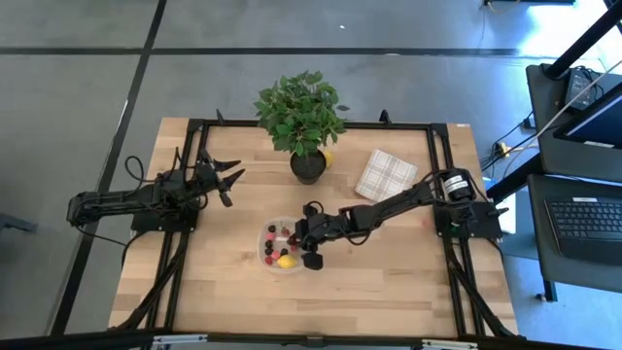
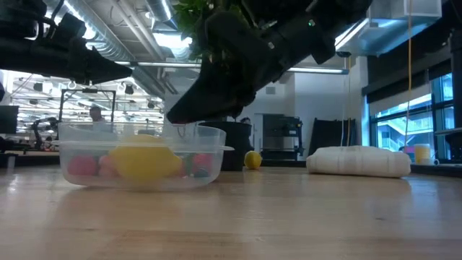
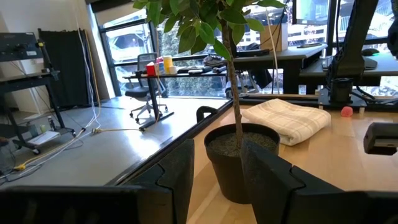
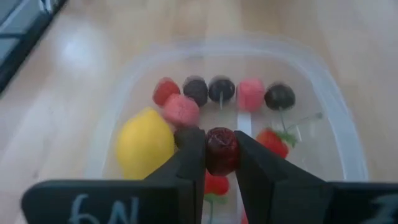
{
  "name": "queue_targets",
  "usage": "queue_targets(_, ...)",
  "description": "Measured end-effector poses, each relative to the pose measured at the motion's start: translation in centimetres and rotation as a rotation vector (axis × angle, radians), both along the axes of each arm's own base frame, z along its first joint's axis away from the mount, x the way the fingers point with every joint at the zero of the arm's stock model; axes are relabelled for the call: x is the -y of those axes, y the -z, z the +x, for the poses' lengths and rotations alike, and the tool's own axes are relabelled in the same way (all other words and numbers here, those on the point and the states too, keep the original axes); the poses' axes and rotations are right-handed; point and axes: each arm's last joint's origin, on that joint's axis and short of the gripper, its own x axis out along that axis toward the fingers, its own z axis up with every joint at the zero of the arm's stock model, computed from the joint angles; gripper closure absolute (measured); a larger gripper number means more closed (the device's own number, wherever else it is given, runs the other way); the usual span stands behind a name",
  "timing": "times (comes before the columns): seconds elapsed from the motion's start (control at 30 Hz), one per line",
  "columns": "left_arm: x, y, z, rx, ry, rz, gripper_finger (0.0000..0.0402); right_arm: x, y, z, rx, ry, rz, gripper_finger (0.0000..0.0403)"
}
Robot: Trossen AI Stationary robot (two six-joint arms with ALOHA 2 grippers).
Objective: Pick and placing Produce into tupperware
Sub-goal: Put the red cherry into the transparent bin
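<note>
The clear tupperware [image 1: 280,245] sits on the table's middle, holding a yellow lemon [image 4: 145,142] and several pink, red and dark berries. My right gripper [image 4: 221,163] reaches in from the table's right. It hangs over the tupperware's right part [image 2: 209,144], shut on a dark maroon berry [image 4: 221,148]. Another small yellow piece [image 2: 253,159] lies on the table beside the plant pot [image 1: 308,167]. My left gripper [image 1: 231,177] waits at the table's left, level, its fingers a little apart with nothing between them. My right gripper pinches the dark maroon berry by its two sides [image 4: 211,150] between the two fingertips [image 4: 194,152]. The fingers slant downward from the table's right side. The berry hangs clear above the pieces in the tupperware, about level with its rim.
A leafy potted plant [image 1: 303,115] stands at the far middle of the table. A folded white checked cloth [image 1: 386,175] lies to its right. Black frame rails [image 1: 435,175] run along the table's sides. Bare wood lies near the front edge [image 1: 321,306].
</note>
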Motion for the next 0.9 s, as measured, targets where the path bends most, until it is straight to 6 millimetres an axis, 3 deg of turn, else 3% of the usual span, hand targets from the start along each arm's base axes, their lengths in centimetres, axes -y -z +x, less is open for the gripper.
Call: queue_targets(0.9, 0.00, 0.01, 0.00, 0.000, 0.000, 0.000, 0.0276, 0.28, 0.15, 0.03, -0.007, 0.006, -0.004, 0.0300)
